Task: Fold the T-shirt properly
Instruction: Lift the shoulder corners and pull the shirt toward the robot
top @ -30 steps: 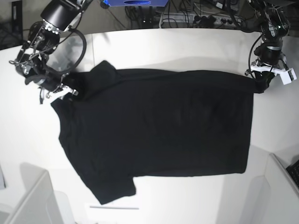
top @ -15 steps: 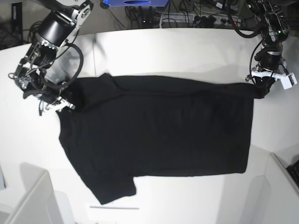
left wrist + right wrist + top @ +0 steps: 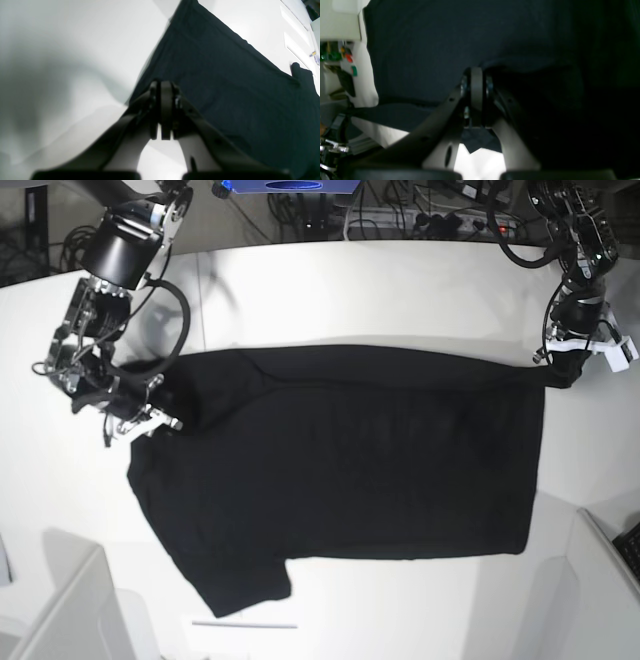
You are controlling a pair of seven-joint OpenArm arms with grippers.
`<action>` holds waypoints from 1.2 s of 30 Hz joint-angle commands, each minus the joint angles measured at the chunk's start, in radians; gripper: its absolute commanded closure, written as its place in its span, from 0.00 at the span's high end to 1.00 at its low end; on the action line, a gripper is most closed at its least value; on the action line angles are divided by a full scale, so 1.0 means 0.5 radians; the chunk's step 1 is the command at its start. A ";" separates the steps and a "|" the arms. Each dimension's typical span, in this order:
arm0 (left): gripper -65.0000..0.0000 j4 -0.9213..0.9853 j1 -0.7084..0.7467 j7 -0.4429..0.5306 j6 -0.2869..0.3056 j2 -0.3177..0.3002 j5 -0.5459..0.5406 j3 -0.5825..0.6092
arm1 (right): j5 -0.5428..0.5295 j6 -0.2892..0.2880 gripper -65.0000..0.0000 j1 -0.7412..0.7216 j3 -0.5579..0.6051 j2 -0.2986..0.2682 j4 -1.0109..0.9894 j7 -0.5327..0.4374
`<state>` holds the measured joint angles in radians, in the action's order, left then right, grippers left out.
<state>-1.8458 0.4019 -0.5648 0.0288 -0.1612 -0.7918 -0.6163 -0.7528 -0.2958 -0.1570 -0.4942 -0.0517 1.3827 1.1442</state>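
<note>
Large black short-sleeved cloth T-shirt (image 3: 340, 480) spread on white table (image 3: 330, 290); bare margins all around. Left pincer (image 3: 556, 376) and right pincer (image 3: 150, 412) each clenched on a far corner. Far edge pulled nearer than 0.5 s ago.

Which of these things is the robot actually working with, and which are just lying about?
Part of the job:
T-shirt
left gripper, shut on a shirt corner
right gripper, shut on the other end

Just lying about:
cables behind the table
blue object at the far edge
</note>
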 commanded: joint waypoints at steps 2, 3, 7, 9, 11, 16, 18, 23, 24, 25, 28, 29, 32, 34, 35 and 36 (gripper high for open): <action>0.00 -0.026 -0.029 0.057 0.015 -0.029 -0.011 -0.012 | -0.052 -0.008 0.00 -0.090 0.008 -0.021 0.010 -0.035; 0.00 -0.026 -0.035 0.057 0.015 -0.029 -0.011 -0.012 | -0.052 -0.008 0.00 -0.105 0.011 -0.021 -0.005 -0.035; 0.00 -0.023 -0.057 0.057 0.008 -0.032 -0.011 -0.012 | -0.052 -0.008 0.00 -0.179 0.011 -0.021 -0.057 -0.035; 0.00 -0.020 -0.090 0.051 0.008 -0.035 -0.008 -0.012 | -0.052 -0.005 0.00 -0.203 0.011 -0.021 -0.082 -0.035; 0.00 -0.002 -0.121 -0.035 0.005 -0.035 -0.008 -0.018 | -0.052 -0.005 0.00 -0.237 0.011 -0.021 -0.115 -0.031; 0.00 0.075 -0.250 -0.182 0.005 -0.035 -0.005 -0.033 | -0.052 -0.005 0.00 -0.277 0.011 -0.021 -0.195 -0.038; 0.00 0.093 -0.293 -0.188 0.005 -0.035 -0.005 -0.033 | -0.052 -0.005 0.00 -0.283 0.014 -0.021 -0.195 -0.071; 0.00 0.090 -0.317 -0.182 0.005 -0.035 0.100 -0.030 | -0.052 -0.005 0.00 -0.286 0.014 -0.021 -0.195 -0.087; 0.00 0.090 -0.317 -0.182 0.005 -0.035 0.130 -0.030 | -0.052 -0.005 0.00 -0.289 0.014 -0.021 -0.195 -0.090; 0.00 0.090 -0.317 -0.182 0.005 -0.035 0.152 -0.030 | -0.052 -0.005 0.00 -0.289 0.014 -0.018 -0.195 -0.090; 0.00 0.090 -0.317 -0.182 0.005 -0.035 0.173 -0.024 | -0.052 -0.005 0.00 -0.326 0.014 -0.018 -0.211 -0.093; 0.00 0.090 -0.317 -0.182 0.005 -0.032 0.173 -0.024 | -0.052 -0.005 0.00 -0.332 0.014 -0.018 -0.235 -0.093; 0.00 0.093 -0.317 -0.182 0.005 -0.032 0.173 -0.021 | -0.052 -0.005 0.00 -0.366 0.014 -0.021 -0.290 -0.142; 0.00 0.093 -0.317 -0.185 0.005 -0.032 0.173 -0.027 | -0.052 -0.005 0.00 -0.372 0.014 -0.021 -0.306 -0.173; 0.00 0.093 -0.317 -0.185 0.005 -0.032 0.173 -0.024 | -0.052 -0.005 0.00 -0.372 0.014 -0.018 -0.303 -0.191; 0.00 0.093 -0.317 -0.182 0.005 -0.032 0.173 -0.018 | -0.052 -0.005 0.00 -0.372 0.014 -0.018 -0.303 -0.209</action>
<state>-1.7809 0.2497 -0.6777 0.0261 -0.1661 -0.7033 -0.6239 -0.7551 -0.2951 -0.3145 -0.4889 -0.0517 1.2152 1.0626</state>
